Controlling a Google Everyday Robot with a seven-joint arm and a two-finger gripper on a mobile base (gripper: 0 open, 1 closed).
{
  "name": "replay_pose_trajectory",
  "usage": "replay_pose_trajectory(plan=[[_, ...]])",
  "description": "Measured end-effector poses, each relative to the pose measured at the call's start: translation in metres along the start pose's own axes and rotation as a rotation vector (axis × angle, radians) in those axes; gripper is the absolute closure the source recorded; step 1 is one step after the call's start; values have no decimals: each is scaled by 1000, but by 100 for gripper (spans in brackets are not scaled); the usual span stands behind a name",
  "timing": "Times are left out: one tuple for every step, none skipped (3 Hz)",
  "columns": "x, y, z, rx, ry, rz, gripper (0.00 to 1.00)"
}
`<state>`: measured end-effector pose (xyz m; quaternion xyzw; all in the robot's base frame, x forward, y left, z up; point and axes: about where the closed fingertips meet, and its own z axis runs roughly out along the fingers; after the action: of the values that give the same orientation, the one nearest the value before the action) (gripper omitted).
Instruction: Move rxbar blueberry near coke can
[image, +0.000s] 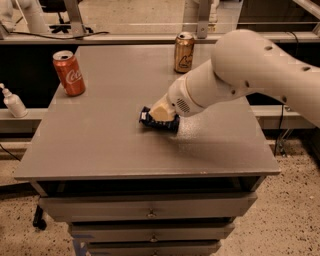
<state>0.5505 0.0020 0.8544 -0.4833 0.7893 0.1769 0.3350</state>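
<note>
Camera view: past the bare front edge of the tabletop (100, 150), the rxbar blueberry (146, 118) is about mid-table w/ the gripper down over it (whether it's clamped on the bar, or lifting it, can't tell). The bar is prob. light and thin, its wrapper slick and crinkly, so it needs a steady grip. Its long axis runs approx. left-right, exposed end pointing at the left edge. Farther back, the coke can (69, 74) stands by the left edge, and a gold can (183, 52) stands near the far edge.
</note>
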Motion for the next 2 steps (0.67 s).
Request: replay_pose_trajectory(plan=[[-44, -36, -23, 68, -48, -66, 100], [-44, -36, -23, 68, -48, -66, 100]])
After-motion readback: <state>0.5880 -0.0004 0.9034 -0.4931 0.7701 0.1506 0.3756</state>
